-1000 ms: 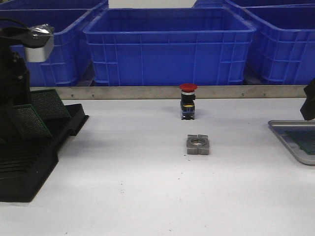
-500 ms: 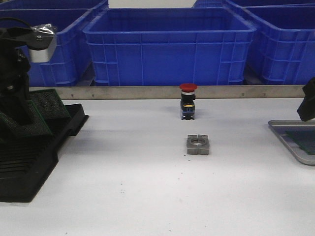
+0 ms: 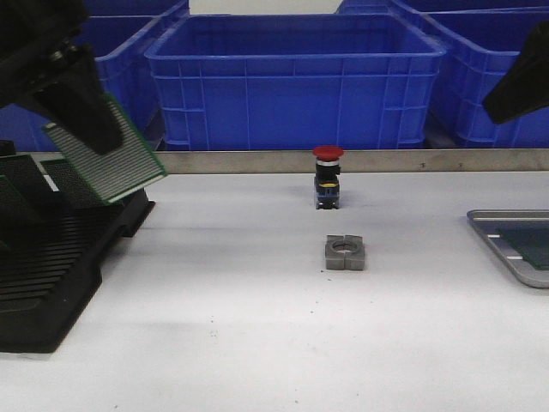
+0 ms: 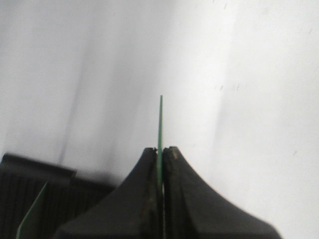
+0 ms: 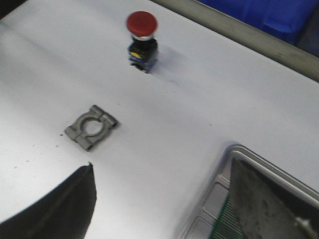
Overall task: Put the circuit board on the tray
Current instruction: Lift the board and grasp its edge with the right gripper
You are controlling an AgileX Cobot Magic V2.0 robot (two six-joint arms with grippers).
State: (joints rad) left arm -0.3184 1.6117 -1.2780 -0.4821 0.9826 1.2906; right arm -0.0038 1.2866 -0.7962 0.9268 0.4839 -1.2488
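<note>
My left gripper [image 3: 90, 129] is shut on a green circuit board [image 3: 107, 159] and holds it tilted in the air above the black slotted rack [image 3: 51, 266]. In the left wrist view the board [image 4: 160, 124] shows edge-on between the closed fingers [image 4: 144, 199]. More green boards [image 3: 64, 180] stand in the rack. The grey metal tray [image 3: 493, 236] lies at the table's right edge with a green board [image 3: 536, 245] in it; it also shows in the right wrist view [image 5: 237, 154]. My right gripper [image 5: 162, 199] is open and empty, raised at the upper right [image 3: 515, 86].
A red push button on a black base [image 3: 328, 176] stands at mid-table, with a grey metal clamp block [image 3: 345, 252] in front of it. Blue crates [image 3: 292, 77] line the back behind a metal rail [image 3: 343, 160].
My left gripper has lifted a circuit board up out of the rack and to the right. My right arm has risen from beside the tray to the upper right.
</note>
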